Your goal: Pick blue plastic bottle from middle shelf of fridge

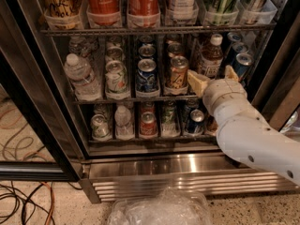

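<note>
Amber liquid, a white cap and a blue-printed label mark the blue plastic bottle [212,55], taken here as the reference for every position. It stands upright at the front of its lane on the middle shelf [140,99] of the fridge [154,165].

The gripper [211,75] sits directly in front of the bottle's lower body. Its tan fingers [197,82] are spread apart, one to each side of the bottle, and nothing is clamped. Whether either pad touches the plastic cannot be told, because the wrist hides the bottle's base. The white arm [253,135] reaches in from below and to the right of the bottle, so the approach probably runs along the open lane from the front.

A tan can [178,73] stands just left of the bottle and blue cans [243,62] just right of it. This crowding likely explains the low, straight entry, since the fingers must slip into narrow gaps without nudging neighbours. A clear water bottle [80,76] stands well to the left of the bottle. The upper rack [154,30] passes close above the bottle's cap, so the bottle is best drawn outward rather than lifted.

Judged stage: positioned for the grasp, closure not yet made.
</note>
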Robot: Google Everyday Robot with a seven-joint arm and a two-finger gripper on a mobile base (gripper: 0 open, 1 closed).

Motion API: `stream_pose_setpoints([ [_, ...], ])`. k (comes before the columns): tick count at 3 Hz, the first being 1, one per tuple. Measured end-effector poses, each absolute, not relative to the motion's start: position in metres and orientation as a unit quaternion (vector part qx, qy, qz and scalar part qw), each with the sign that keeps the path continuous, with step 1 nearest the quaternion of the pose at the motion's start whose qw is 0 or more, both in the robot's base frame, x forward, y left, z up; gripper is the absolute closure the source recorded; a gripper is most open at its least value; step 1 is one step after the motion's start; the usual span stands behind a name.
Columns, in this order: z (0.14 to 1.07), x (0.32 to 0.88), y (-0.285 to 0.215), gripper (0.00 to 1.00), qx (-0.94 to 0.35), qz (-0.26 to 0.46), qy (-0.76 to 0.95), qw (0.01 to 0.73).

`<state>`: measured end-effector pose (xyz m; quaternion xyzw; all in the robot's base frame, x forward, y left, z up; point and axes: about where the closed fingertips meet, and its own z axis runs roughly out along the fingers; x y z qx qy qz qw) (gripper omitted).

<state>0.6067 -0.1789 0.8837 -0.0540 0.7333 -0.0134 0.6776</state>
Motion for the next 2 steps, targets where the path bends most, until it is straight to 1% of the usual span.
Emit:
stream_pose_setpoints([
  [1, 0.881, 0.611, -0.179, 0.33, -0.048, -0.017, 0.732, 0.679],
  [2, 0.866, 0.640, -0.187, 0.36, -0.042, -0.039, 0.726, 0.686],
])
